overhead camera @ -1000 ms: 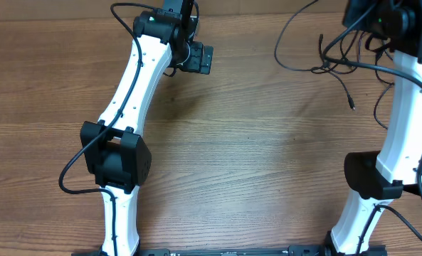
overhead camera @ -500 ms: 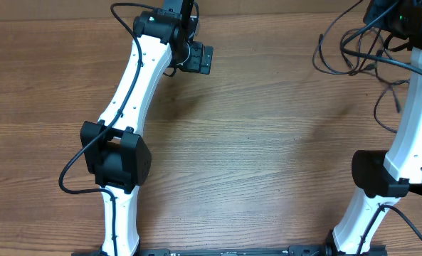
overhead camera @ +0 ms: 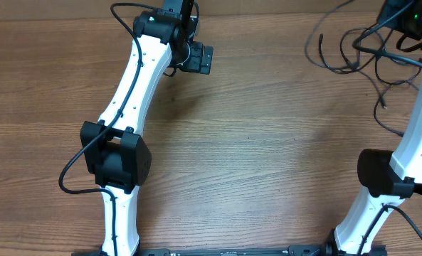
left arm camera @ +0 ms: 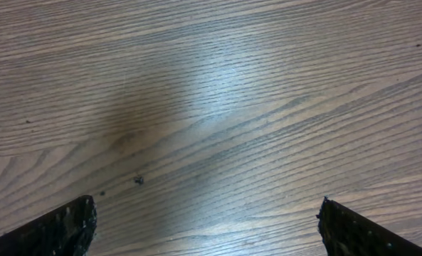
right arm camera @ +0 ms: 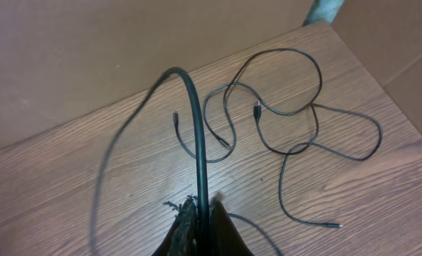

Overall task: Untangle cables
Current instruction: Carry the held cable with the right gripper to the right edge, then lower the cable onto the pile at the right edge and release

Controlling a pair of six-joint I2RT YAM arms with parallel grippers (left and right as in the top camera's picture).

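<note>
Several thin black cables lie looped together at the table's far right. In the right wrist view the loops spread over the wood, with small plug ends lying free. My right gripper is shut on one black cable, which rises between the fingers and arches away to the left. In the overhead view that gripper sits at the top right corner, mostly hidden by its arm. My left gripper stands wide open over bare wood with nothing between its fingers, at the top middle-left in the overhead view, far from the cables.
A brown cardboard wall stands along the table's far edge behind the cables. The table corner and a grey post lie just beyond the loops. Thicker arm cables hang beside the left arm.
The right arm has swung to the right, dragging the cable tangle with it toward the table's right edge. The left arm has not moved.
</note>
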